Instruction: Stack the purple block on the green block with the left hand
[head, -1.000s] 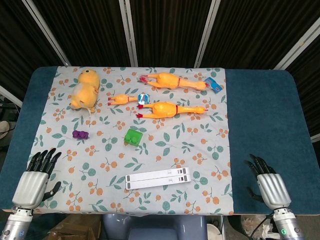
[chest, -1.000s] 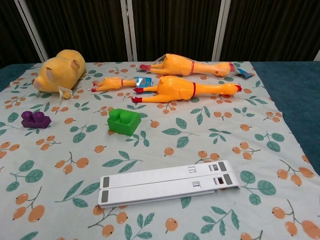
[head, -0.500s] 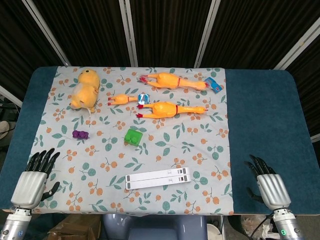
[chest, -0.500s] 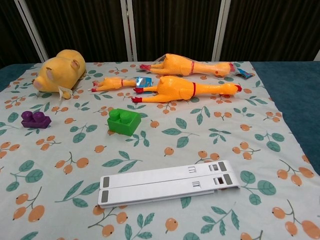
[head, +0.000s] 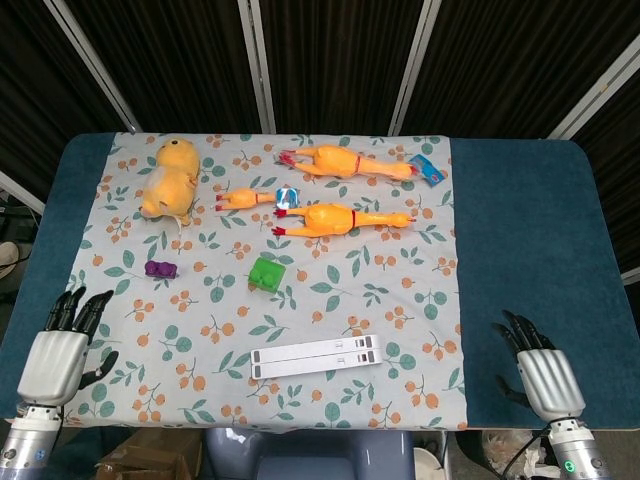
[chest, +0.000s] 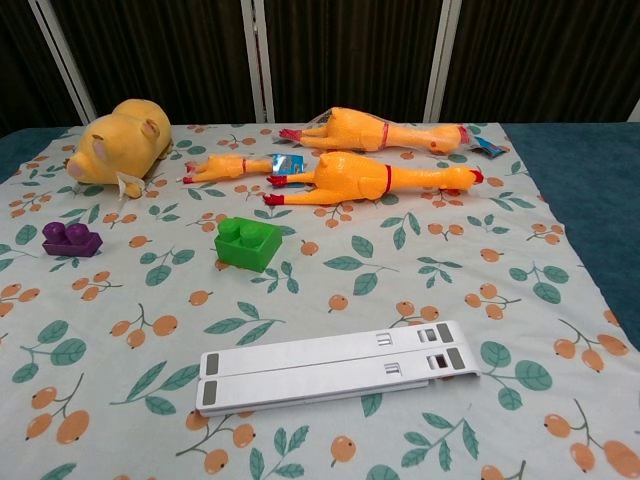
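Purple plastic, two studs on top: that's how the purple block (chest: 70, 239) is seen, low and flat on the leaf-print cloth (chest: 330, 270), well apart from the green block (chest: 247, 243) to its right. The green block is chunkier, also topped with two studs. The left hand (head: 58, 356) is moving above the near left corner of the worktop (head: 530, 230), fingers spread, nothing held. The right hand (head: 542, 371) is likewise kept empty with fingers apart.

A purple block (chest: 70, 239) and green block (chest: 247, 243) sat on a pale cloth (chest: 330, 280) printed with orange berries and green leaves.
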